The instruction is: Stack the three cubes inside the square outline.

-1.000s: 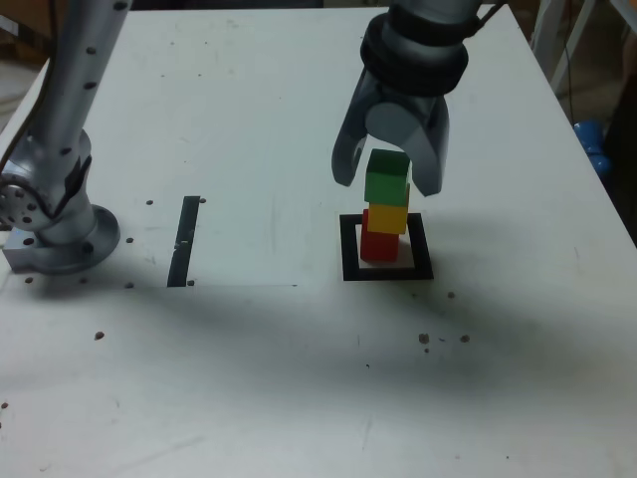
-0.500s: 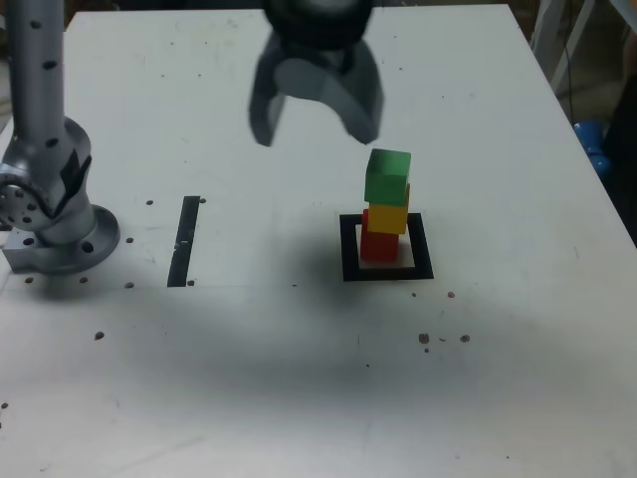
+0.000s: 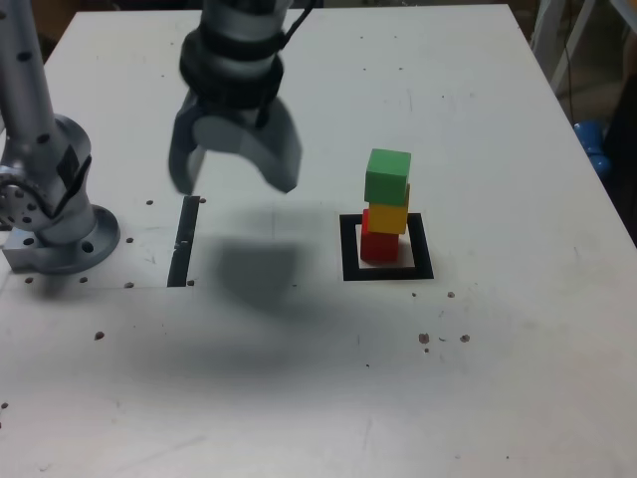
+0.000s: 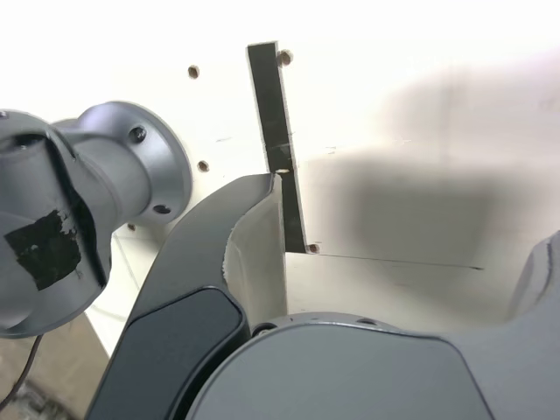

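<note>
Stack: three cubes are seen piled in one column, the red cube (image 3: 379,244) at the bottom, the yellow cube (image 3: 388,217) on it and the green cube (image 3: 387,176) on top.
Stack alignment: the column is not quite plumb; the green cube is seen offset slightly towards the exterior view's right of the red one, yet it is seated on the yellow.
Square outline: the black square outline (image 3: 348,249) is seen around the red cube's foot, with white centre showing in front of it; the stack is judged to stand inside it.
Gripper: the gripper (image 3: 235,182) is held well apart from the stack, towards the exterior view's left, above the table; its jaws are spread wide and nothing is seen between them.
Black strip: the narrow black strip (image 3: 185,240) lies below the gripper, and is also seen in the wrist view (image 4: 278,144) past one finger.
Arm base: the arm base (image 3: 55,234) is seen at the exterior view's left edge.
Table: no loose cube is seen on the white table (image 3: 478,378).
Progress: the stacking is judged complete.
Remaining: nothing but parking the arm is judged left.
</note>
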Motion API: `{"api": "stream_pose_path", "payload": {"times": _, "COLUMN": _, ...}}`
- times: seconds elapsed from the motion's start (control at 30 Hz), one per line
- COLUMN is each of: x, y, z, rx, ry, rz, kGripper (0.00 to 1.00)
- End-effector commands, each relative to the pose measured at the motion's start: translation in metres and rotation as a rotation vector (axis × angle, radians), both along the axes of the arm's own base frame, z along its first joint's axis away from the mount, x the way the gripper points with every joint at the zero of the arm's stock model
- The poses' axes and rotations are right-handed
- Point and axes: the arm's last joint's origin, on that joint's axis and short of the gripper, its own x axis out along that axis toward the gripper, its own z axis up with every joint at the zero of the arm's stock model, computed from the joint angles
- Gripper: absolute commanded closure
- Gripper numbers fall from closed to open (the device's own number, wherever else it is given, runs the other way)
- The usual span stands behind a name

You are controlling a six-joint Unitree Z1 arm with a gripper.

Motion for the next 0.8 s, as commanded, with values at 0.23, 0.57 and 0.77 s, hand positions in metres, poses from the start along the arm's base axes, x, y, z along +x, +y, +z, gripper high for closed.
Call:
{"api": "stream_pose_path", "payload": {"times": 0.23, "x": -0.018, "y": -0.001, "z": -0.023, "rx": -0.046, "ry": 0.046, "rz": 0.040, "kGripper": 0.01}}
{"api": "stream_pose_path", "payload": {"times": 0.57, "x": -0.031, "y": 0.000, "z": -0.047, "rx": -0.070, "ry": 0.074, "rz": 0.050, "kGripper": 0.01}}
{"api": "stream_pose_path", "payload": {"times": 0.77, "x": -0.034, "y": 0.000, "z": -0.048, "rx": -0.074, "ry": 0.075, "rz": 0.049, "kGripper": 0.01}}
